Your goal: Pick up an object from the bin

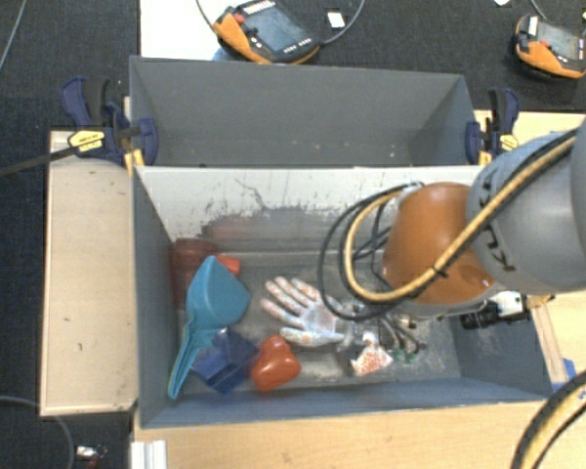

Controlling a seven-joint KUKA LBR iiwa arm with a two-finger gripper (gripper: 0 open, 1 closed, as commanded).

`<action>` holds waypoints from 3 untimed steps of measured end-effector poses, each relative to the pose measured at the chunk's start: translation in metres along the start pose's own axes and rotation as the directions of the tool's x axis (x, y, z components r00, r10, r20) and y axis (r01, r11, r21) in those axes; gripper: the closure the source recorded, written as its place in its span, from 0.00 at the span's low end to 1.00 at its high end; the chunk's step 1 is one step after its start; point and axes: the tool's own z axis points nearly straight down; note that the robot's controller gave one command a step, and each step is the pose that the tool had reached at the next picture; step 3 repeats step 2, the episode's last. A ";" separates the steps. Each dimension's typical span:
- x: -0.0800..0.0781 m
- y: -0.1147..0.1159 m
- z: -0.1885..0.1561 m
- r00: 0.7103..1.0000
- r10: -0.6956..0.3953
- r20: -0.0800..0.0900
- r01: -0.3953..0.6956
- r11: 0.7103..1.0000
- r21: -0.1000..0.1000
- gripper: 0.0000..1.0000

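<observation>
My gripper (385, 339) is low in the bin's front middle, mostly hidden under the arm's orange cover. Right below it lies a small red-and-white thing (371, 362). A pale, hand-shaped toy (295, 306) stretches from the gripper's left side towards the bin's centre, and its near end touches or passes under the gripper. A red, heart-like lump (273, 362) rests on the floor further left. I cannot make out whether anything is held.
A light blue scoop (210, 311) lies along the left side, over a dark blue block (225, 366). A small orange piece (230, 264) and a brown block (188, 258) sit behind it. The arm and its cables cover the bin's right part.
</observation>
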 end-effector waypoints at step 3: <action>0.000 0.000 -0.047 1.000 -0.001 -0.002 0.001 1.000 0.000 1.00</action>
